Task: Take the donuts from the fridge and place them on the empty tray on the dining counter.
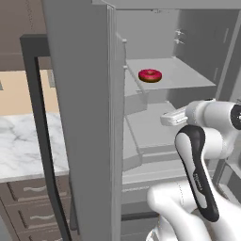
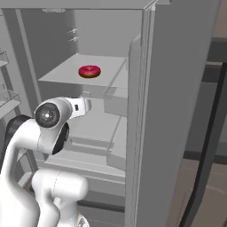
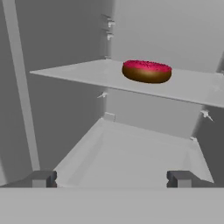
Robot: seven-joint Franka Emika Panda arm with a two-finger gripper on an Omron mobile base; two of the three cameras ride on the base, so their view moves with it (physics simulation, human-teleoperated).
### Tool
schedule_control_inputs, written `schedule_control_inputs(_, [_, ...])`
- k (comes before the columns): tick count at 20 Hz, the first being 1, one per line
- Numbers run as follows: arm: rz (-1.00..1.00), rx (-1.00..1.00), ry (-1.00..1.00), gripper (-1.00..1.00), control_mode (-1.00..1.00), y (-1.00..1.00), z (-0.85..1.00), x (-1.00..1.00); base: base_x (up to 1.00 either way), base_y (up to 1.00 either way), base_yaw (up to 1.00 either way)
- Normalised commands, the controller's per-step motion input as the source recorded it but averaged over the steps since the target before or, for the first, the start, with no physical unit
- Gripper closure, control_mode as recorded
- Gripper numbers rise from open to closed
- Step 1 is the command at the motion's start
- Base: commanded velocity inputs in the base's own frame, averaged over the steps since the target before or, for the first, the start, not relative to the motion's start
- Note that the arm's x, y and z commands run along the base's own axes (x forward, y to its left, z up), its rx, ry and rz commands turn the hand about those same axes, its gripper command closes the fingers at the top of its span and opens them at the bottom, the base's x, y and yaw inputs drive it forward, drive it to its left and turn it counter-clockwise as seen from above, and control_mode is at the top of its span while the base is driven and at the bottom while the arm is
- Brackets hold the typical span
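Tool (image 3: 112,178): two-finger, jaws spread wide, grasping nothing, aimed into open tall grey fridge (image 1: 84,117) below pale grey shelf (image 3: 87,76). Pink-red iced ring donut (image 3: 146,71): resting on that shelf, untouched. Pickup and transfer to tray outstanding.

One donut (image 3: 146,71) lies on a shelf (image 3: 87,74) inside the fridge (image 1: 188,47), above the open pincer (image 3: 111,178).

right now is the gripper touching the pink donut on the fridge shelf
Apart. In the hand view the open gripper sits below the shelf, fingertips spread wide, while the pink donut rests on that shelf with clear space between.
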Motion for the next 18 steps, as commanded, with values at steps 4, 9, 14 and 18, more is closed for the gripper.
schedule_control_inputs(4, [0.0, 0.0, 0.0, -1.0, 1.0, 0.0, 0.0, 0.0, 0.7, -0.04, 0.02])
schedule_control_inputs(9, [0.0, 0.0, 0.0, -1.0, 1.0, 0.0, 0.0, 0.0, 0.27, 0.0, 0.01])
schedule_control_inputs(14, [0.0, 0.0, 0.13, -1.0, -1.0, -0.04, 0.29, 0.26, 0.18, 0.0, 0.0])
schedule_control_inputs(18, [0.0, -0.01, 0.3, -1.0, -1.0, 0.0, 0.7, 0.24, 0.0, 0.0, 0.0])
